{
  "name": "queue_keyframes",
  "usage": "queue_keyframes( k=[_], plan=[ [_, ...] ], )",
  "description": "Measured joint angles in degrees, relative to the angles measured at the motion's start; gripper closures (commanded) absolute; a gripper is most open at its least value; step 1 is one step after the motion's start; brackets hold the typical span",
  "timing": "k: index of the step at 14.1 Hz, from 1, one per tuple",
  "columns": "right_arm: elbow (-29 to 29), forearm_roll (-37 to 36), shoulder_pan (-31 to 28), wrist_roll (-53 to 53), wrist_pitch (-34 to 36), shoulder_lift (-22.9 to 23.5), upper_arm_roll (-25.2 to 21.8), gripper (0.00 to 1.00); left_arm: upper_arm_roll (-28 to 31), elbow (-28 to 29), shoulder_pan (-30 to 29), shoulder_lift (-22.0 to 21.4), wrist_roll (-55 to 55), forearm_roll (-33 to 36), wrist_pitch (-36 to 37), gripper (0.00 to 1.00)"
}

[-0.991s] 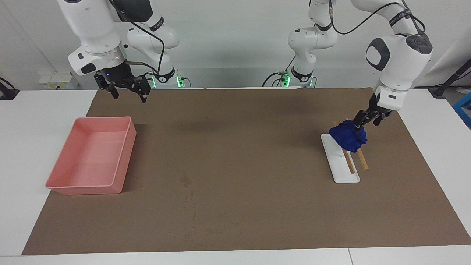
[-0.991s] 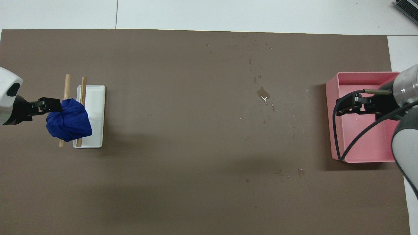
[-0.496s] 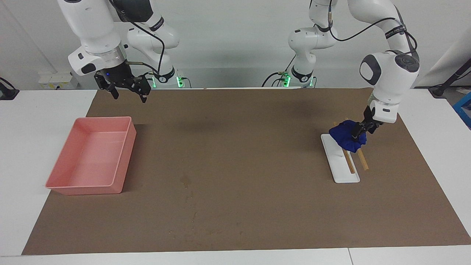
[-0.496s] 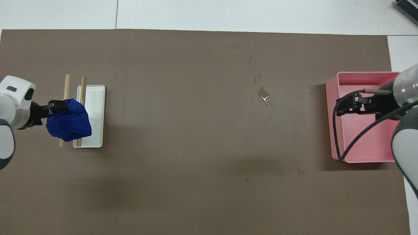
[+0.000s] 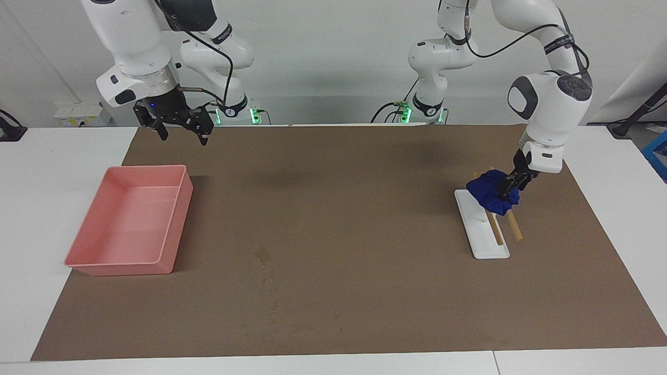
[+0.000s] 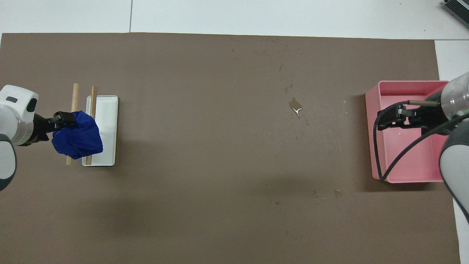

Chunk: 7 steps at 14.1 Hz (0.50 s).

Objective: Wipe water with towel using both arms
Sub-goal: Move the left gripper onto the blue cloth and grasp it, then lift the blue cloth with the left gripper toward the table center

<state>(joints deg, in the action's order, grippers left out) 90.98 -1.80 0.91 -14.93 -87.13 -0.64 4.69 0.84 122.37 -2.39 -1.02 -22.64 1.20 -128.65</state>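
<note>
The deep-blue towel (image 5: pixel 490 192) is a lumpy wad that rests on two wooden rods (image 5: pixel 515 228) over a white rack base (image 5: pixel 482 234), at the left arm's end of the table. My left gripper (image 5: pixel 508 187) is pressed into the towel's edge; it also shows in the overhead view (image 6: pixel 64 121), beside the towel (image 6: pixel 78 141). The water (image 6: pixel 295 106) is a small dark blotch with a trail of specks on the brown mat, also visible in the facing view (image 5: pixel 263 255). My right gripper (image 5: pixel 180 127) hangs open and empty, raised, over the pink tray (image 6: pixel 375 146) in the overhead view.
The pink tray (image 5: pixel 177 208) stands at the right arm's end of the table. The white rack base (image 6: pixel 108 110) and its rods (image 6: pixel 75 95) lie under the towel. A brown mat (image 5: pixel 365 182) covers most of the table.
My left arm has swung in and pushed its gripper further into the towel's edge. The towel has barely shifted. The right arm has not moved.
</note>
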Motion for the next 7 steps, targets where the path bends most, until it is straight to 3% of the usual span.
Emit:
queue_keyframes(
  k=[4,7],
  plan=[
    [0.0,0.0,0.0,0.0,0.0,0.0,0.0,0.00,0.0,-1.0,0.8,-0.2,-2.6,0.5,2.1,1.00],
    [0.0,0.0,0.0,0.0,0.0,0.0,0.0,0.00,0.0,-4.1,0.9,0.4,-2.9,0.5,8.4,1.00]
  ],
)
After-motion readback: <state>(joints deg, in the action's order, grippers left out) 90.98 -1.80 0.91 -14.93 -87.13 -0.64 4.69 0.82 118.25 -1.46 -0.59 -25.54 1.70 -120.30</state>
